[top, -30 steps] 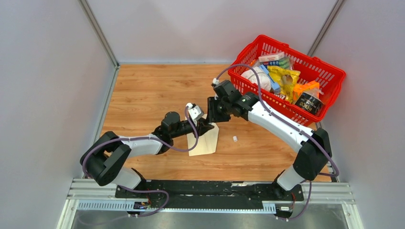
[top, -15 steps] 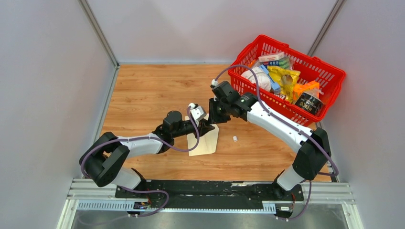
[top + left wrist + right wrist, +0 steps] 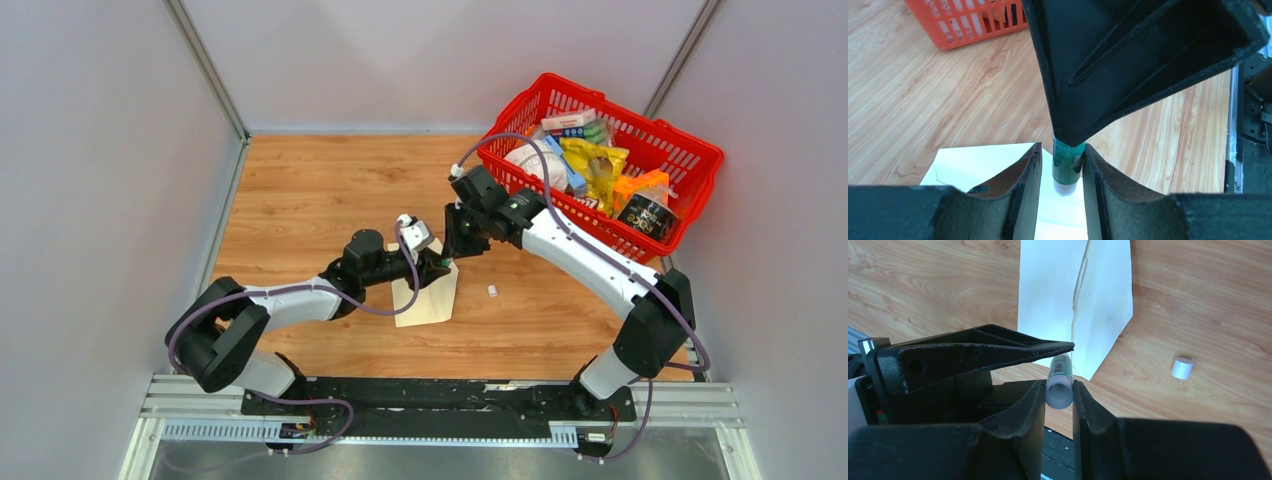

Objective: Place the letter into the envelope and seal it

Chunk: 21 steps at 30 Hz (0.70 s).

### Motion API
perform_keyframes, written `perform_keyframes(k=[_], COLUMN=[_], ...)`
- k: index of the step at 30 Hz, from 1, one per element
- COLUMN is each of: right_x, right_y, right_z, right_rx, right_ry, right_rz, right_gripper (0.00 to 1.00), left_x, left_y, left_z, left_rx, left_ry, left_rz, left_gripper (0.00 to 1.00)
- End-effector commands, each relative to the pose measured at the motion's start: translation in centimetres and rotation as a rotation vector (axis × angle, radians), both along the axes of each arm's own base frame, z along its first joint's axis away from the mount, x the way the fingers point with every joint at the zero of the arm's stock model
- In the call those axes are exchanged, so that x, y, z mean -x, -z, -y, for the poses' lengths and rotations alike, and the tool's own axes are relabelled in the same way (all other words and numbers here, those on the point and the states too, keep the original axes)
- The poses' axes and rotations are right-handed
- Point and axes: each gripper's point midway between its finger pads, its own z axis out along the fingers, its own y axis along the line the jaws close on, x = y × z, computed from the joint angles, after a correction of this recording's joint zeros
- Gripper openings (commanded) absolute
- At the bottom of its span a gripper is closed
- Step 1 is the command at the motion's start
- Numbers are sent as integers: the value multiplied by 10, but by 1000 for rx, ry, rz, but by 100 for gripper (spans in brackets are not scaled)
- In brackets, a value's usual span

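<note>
The cream envelope [image 3: 432, 298] lies flat on the wooden table, its pointed flap showing in the right wrist view [image 3: 1098, 305]. The letter does not show as a separate sheet. My right gripper [image 3: 455, 248] is shut on the base end of a green glue stick [image 3: 1060, 371] well above the envelope's edge. My left gripper [image 3: 440, 266] meets it there. Its jaws stand around the stick's white glue tip [image 3: 1067, 186], touching it on one side with a small gap on the other. The stick's white cap [image 3: 492, 290] lies on the table to the right of the envelope.
A red basket [image 3: 640, 114] full of groceries stands at the back right, close behind the right arm, and also shows in the left wrist view [image 3: 968, 25]. Grey walls close in the left, back and right sides.
My left gripper has barely moved. The right gripper shifted slightly right with the glue stick.
</note>
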Motion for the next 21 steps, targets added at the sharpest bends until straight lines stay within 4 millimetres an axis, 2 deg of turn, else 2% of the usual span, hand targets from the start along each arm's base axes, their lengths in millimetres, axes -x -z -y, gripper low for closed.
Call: perform_keyframes(k=[1, 14, 18, 21], right_x=[-3, -2, -1, 1], right_y=[-29, -32, -29, -26], right_z=[3, 6, 6, 6], right_rx=[-44, -62, -64, -64], right_ry=[-3, 9, 6, 5], right_rz=[52, 47, 38, 26], right_gripper=[0, 0, 0, 0], left_x=[-2, 3, 1, 1], left_y=[-14, -8, -13, -16], left_z=[8, 15, 15, 16], left_rx=[23, 15, 30, 37], left_ry=[36, 61, 52, 54], left_rz=[43, 24, 43, 58], left_gripper=[42, 41, 36, 26])
